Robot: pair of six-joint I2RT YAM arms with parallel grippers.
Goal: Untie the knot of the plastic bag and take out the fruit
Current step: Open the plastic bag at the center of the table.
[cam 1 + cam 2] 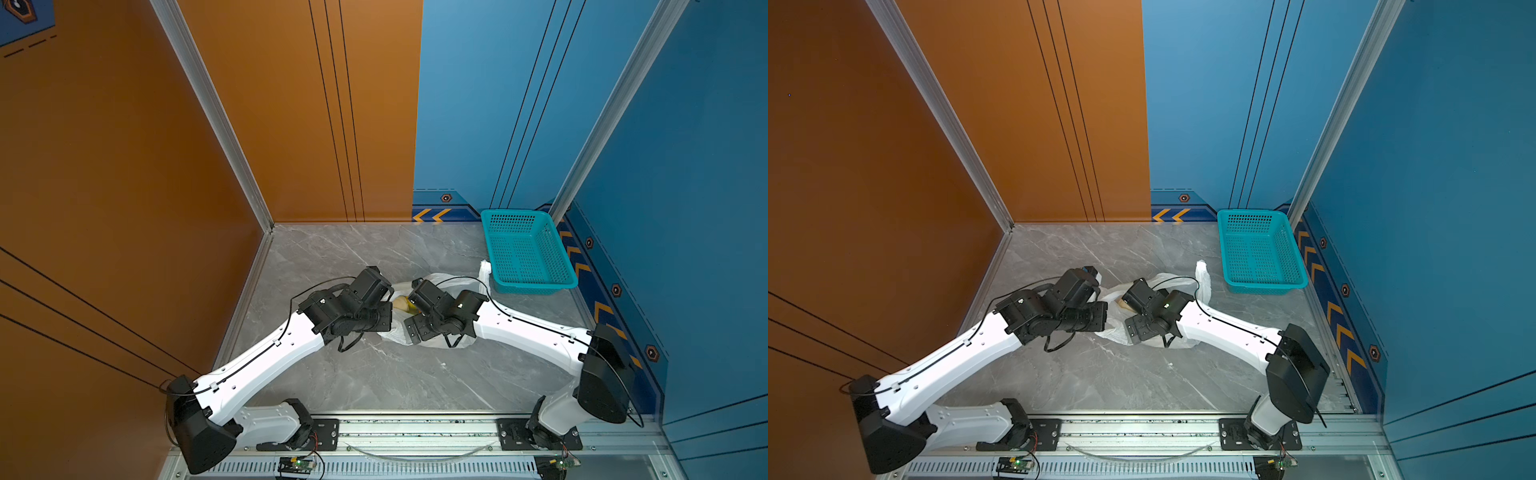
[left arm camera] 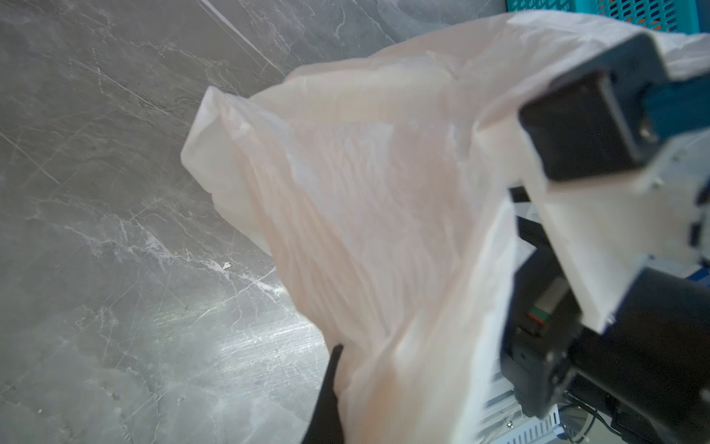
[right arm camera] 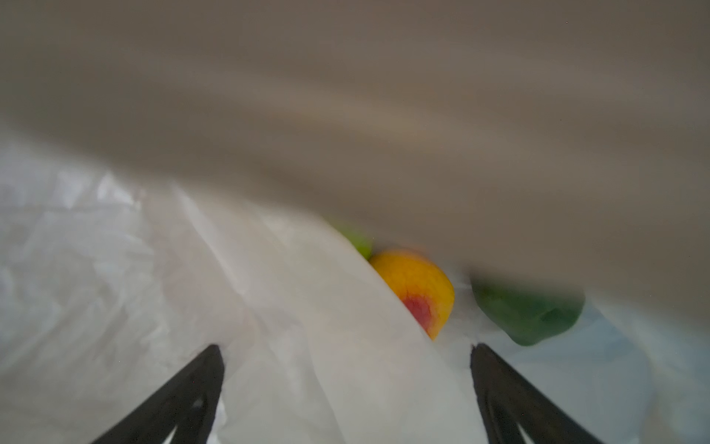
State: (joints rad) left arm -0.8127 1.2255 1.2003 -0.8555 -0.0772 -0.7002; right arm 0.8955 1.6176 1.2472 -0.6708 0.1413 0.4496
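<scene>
The mouth of the plastic bag point(image 1: 395, 332) looks open and no knot shows, so fruit removal is likely in hand. The bag lies on the counter point(image 1: 374, 374), lower centre in both top views. The left jaws are closed, pinching its film. The right jaws gape wide and empty inside it, facing the peach point(image 3: 417, 286). The next move calls for opening the left jaws and closing them again.

Crinkly translucent plastic bag point(image 2: 365, 200); glossy marble-look tabletop point(image 2: 115, 230)

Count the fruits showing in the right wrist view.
3: a yellow-red peach, a dark green fruit beside it, and a light green one half behind a plastic bag fold. Others may be hidden.
</scene>
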